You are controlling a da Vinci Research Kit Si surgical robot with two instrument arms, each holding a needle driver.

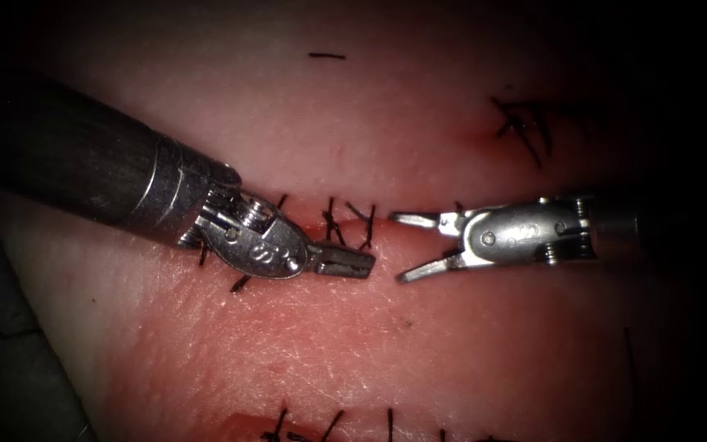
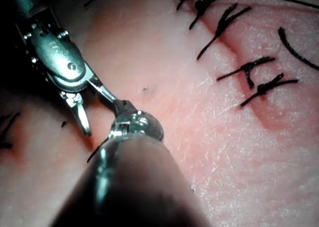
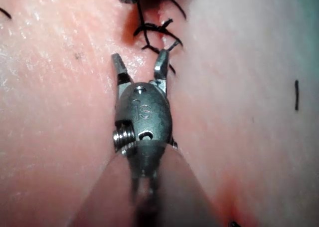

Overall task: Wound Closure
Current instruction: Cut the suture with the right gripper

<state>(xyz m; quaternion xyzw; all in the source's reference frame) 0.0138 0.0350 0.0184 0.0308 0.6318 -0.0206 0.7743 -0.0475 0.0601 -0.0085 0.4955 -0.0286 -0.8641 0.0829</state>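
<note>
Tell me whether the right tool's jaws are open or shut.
Open. The right tool has its two jaws spread in a V with bare tissue between them, holding nothing; the right wrist view shows the same gap.

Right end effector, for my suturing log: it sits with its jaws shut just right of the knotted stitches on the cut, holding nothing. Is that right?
Not quite. The right end effector has its jaws open, not shut; the endoscope view shows them spread apart, and the right wrist view agrees. The rest stands: it sits just right of the knotted stitches on the cut and holds nothing.
</note>
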